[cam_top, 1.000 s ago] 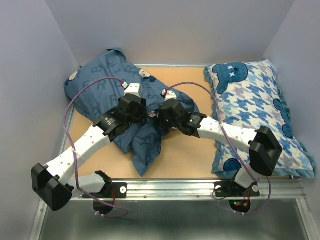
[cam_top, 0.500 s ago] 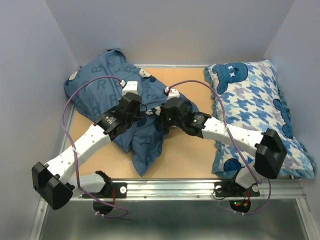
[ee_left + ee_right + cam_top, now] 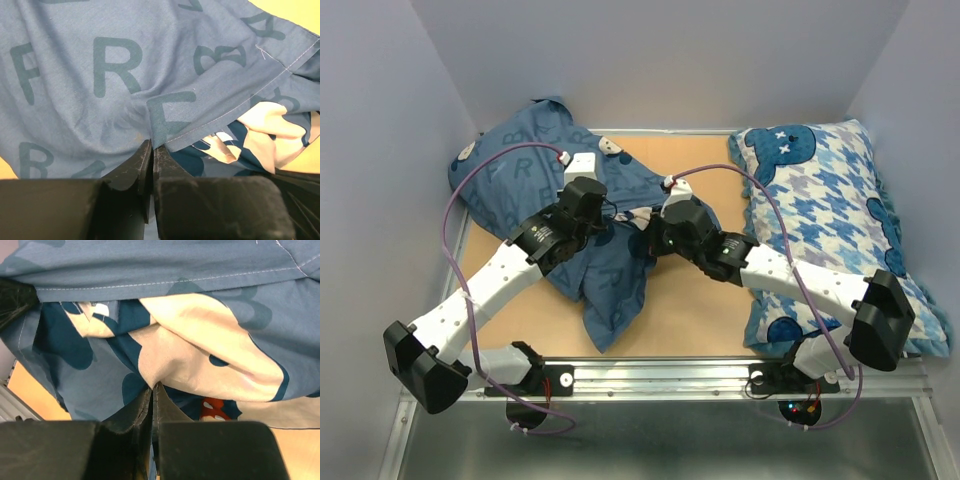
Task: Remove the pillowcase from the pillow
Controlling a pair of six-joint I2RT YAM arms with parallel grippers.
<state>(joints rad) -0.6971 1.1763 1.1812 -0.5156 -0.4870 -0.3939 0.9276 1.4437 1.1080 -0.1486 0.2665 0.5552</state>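
Note:
The dark blue lettered pillowcase [image 3: 520, 185] lies bulging at the back left of the table, with a loose tail trailing toward the near edge. The pillow is hidden inside it. My left gripper [image 3: 606, 222] is shut on a fold of the pillowcase [image 3: 100, 75] beside its stitched hem [image 3: 240, 102]; in the left wrist view the gripper [image 3: 152, 146] has cloth pinched at its tips. My right gripper [image 3: 642, 238] faces it from the right. In the right wrist view that gripper [image 3: 153, 386] is shut on cream-and-dark-blue printed cloth [image 3: 200, 355] under the pillowcase hem [image 3: 150, 284].
A blue-and-white houndstooth pillow [image 3: 830, 210] with cartoon figures fills the right side of the table. Bare wooden tabletop [image 3: 690, 300] shows between it and the pillowcase. A metal rail [image 3: 720, 372] runs along the near edge, and grey walls close in the back and both sides.
The left jaws have closed on the pillowcase fabric. The left wrist has shifted slightly toward the far side, the right wrist to the right, and the right arm's elbow has swung further right.

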